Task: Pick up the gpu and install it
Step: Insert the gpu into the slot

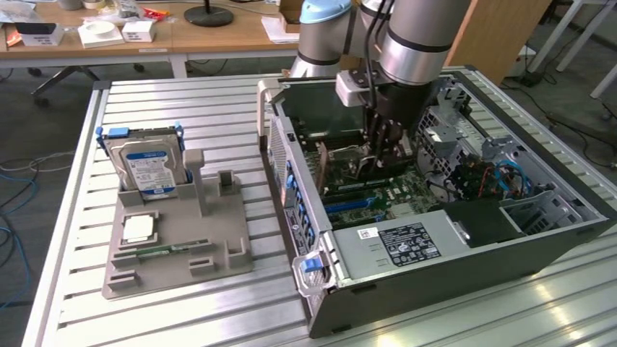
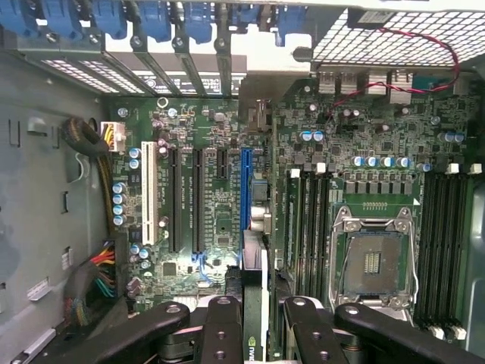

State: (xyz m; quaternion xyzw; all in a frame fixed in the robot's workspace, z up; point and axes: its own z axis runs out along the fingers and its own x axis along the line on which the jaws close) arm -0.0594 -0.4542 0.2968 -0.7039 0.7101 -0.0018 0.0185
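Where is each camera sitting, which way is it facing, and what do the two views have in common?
Exterior view: off the arm, above the table, looking down at the open computer case; the arm and gripper show inside the case.
Wrist view: on the wrist, looking past the fingers onto the motherboard; the fingers grip the gpu, seen edge-on.
Shared: the case interior, the motherboard and the gripper.

computer case (image 1: 540, 238) on tabletop (image 1: 173, 101), exterior view's right | tray (image 1: 224, 242) beside it, exterior view's left | hard drive (image 1: 149, 170) upright at tray's far end | memory stick (image 1: 159, 251) flat near tray's near end | end effector (image 1: 379, 155) inside computer case, gpu (image 2: 254, 303) between its fingers, above motherboard (image 2: 204, 197)
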